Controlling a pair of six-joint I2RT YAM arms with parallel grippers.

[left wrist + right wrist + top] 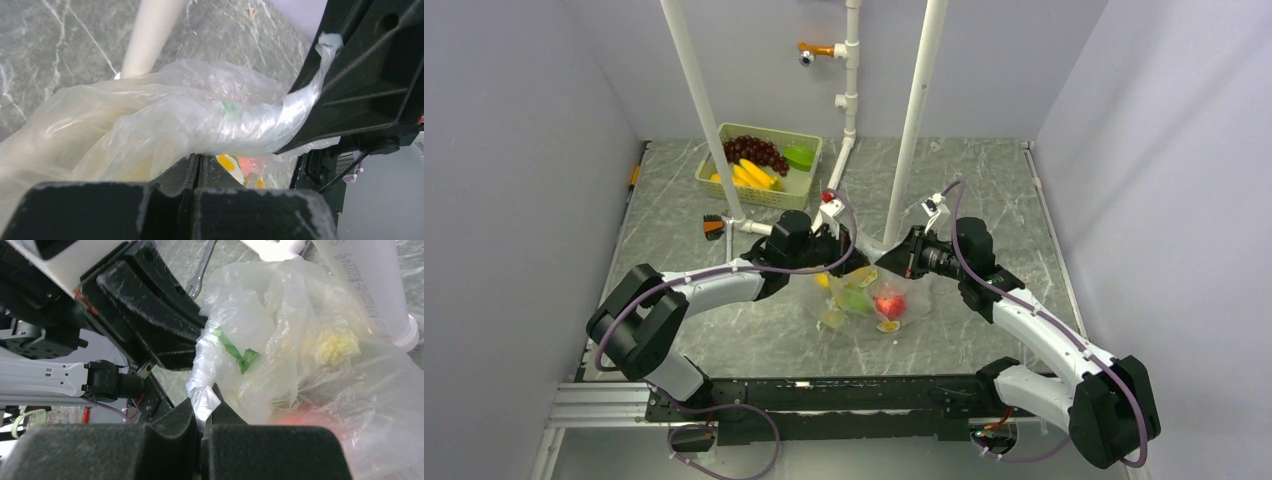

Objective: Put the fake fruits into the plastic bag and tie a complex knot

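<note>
While some fake fruits sat in the plastic bag at mid-table, the left gripper and right gripper each pinched its twisted neck; the knot looked unfinished, and more fruit lay in the basket.

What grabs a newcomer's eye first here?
The plastic bag lies mid-table where both arms meet, with a red fruit glowing through its film. The left fingers and right fingers are each shut on a twisted strand of that film. At the rear left, a green basket holds grapes and bananas.
</note>
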